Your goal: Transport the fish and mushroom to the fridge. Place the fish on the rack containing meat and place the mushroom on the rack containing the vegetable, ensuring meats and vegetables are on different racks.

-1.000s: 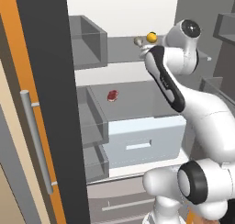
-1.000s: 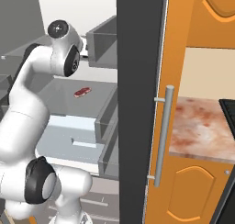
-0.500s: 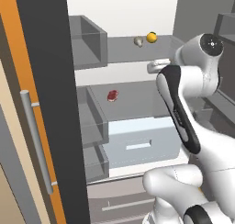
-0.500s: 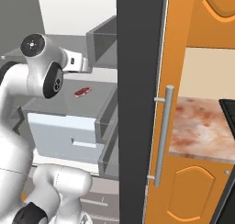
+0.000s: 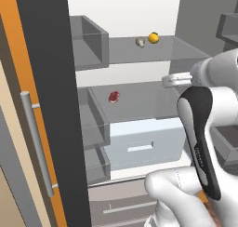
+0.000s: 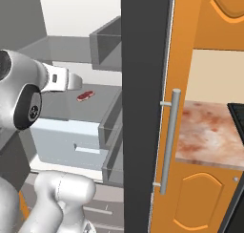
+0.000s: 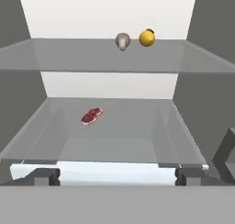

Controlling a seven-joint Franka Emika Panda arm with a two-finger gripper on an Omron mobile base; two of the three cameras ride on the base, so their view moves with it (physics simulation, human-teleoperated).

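The fridge [image 5: 46, 82] stands open. On its upper glass shelf [image 7: 69, 58] the beige mushroom [image 7: 122, 41] sits just left of the yellow-orange vegetable [image 7: 147, 37]; both also show as mushroom [image 5: 140, 42] and vegetable [image 5: 154, 37]. One shelf down lies the dark-red meat [image 7: 91, 116], also visible as meat [image 5: 114, 96] and meat [image 6: 86, 95]. My gripper [image 7: 117, 176] is open and empty, held in front of the lower shelf's edge, well short of the meat. The gripper [image 5: 169, 80] points into the fridge, as does the gripper [image 6: 76, 80]. The fish is out of view.
A white drawer [image 5: 144, 137] sits under the lower shelf. Grey door bins [image 5: 90, 40] line the left door, with its bar handle [image 5: 37, 142] outside. On the right are the other door's bins [image 6: 107, 46], an orange cabinet [image 6: 205, 17] and a marbled counter [image 6: 209, 132].
My gripper has drawn back and down from the upper shelf to the lower shelf's front. The mushroom stays on the upper shelf beside the vegetable, free of the fingers.
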